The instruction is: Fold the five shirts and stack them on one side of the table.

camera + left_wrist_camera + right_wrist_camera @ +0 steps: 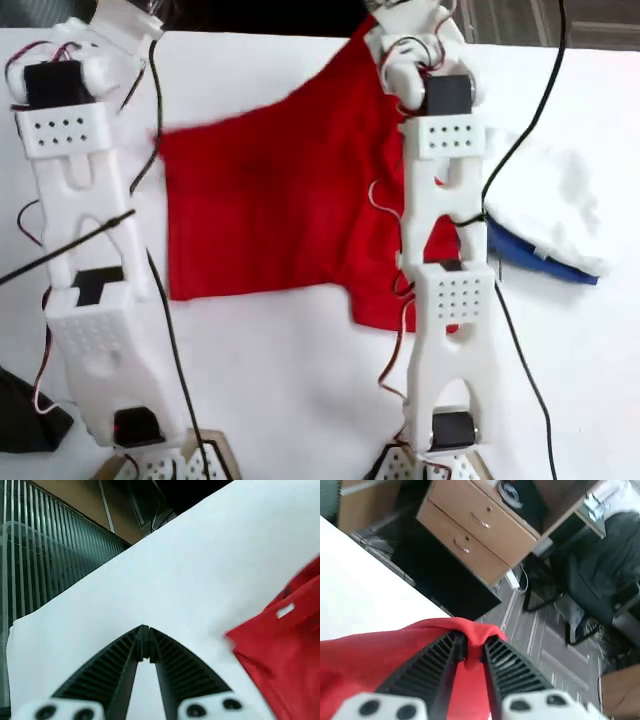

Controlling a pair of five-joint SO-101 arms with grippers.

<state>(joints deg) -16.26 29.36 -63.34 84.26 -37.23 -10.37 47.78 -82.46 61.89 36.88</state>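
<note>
Red shirt (270,200) lies spread across the white table (300,400), its far edge pinched in the closed right gripper (472,652); the left gripper (145,645), closed and empty, hovers just beside the cloth. Probably light, soft and floppy, so best held at corners or hems

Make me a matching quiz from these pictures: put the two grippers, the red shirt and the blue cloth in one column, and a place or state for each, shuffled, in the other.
Column one:
1. left gripper
2. right gripper
3. red shirt
4. blue cloth

Column two:
A. lies across the middle of the table
B. shut on red fabric
C. peeks out beside a white cloth
D. shut, holding nothing

Pairs: 1-D, 2-B, 3-A, 4-C.
</note>
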